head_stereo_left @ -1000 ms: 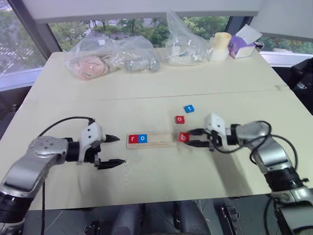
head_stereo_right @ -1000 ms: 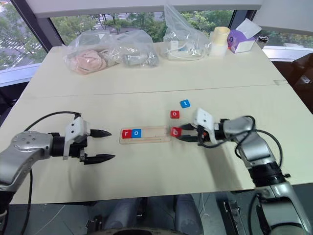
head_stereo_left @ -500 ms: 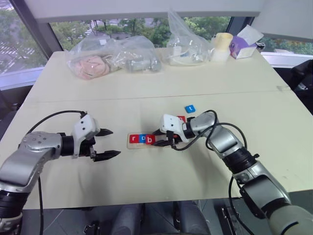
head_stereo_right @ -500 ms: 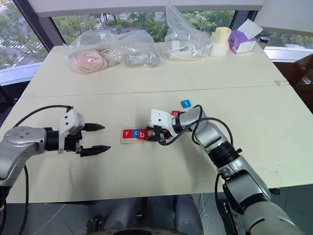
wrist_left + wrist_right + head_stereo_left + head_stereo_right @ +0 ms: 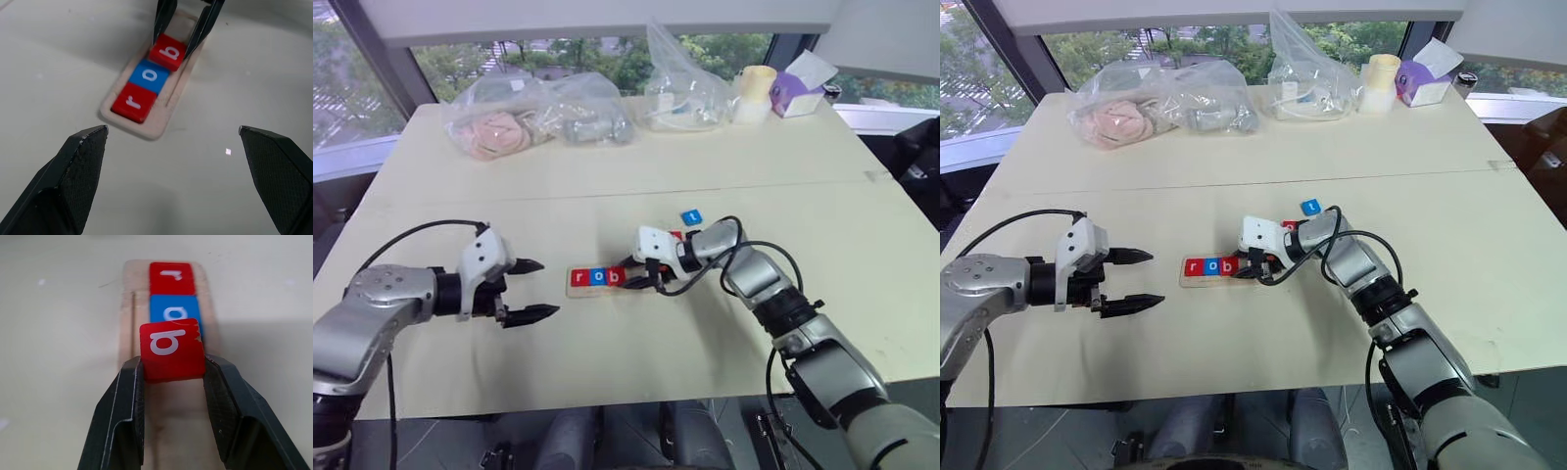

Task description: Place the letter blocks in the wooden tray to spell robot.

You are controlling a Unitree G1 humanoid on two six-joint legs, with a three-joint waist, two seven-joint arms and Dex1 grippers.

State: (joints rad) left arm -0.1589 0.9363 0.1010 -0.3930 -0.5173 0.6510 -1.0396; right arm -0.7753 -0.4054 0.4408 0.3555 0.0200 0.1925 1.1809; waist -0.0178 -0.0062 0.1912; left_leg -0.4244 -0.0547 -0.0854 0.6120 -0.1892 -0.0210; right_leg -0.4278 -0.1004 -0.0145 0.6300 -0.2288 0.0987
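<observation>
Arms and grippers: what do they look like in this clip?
Both arms are silver-grey metal with dark joint sections and loose black cables looping along them. Each ends in a white wrist housing carrying two black, tapered fingers with a textured inner face: left gripper, right gripper.

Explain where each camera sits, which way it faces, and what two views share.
Head views: look forward and down at the table; both arms show.
Left wrist view: past open left gripper toward the tray.
Right wrist view: along right gripper, shut on the b block.
Shared: both wrist views show the r block and o block.
</observation>
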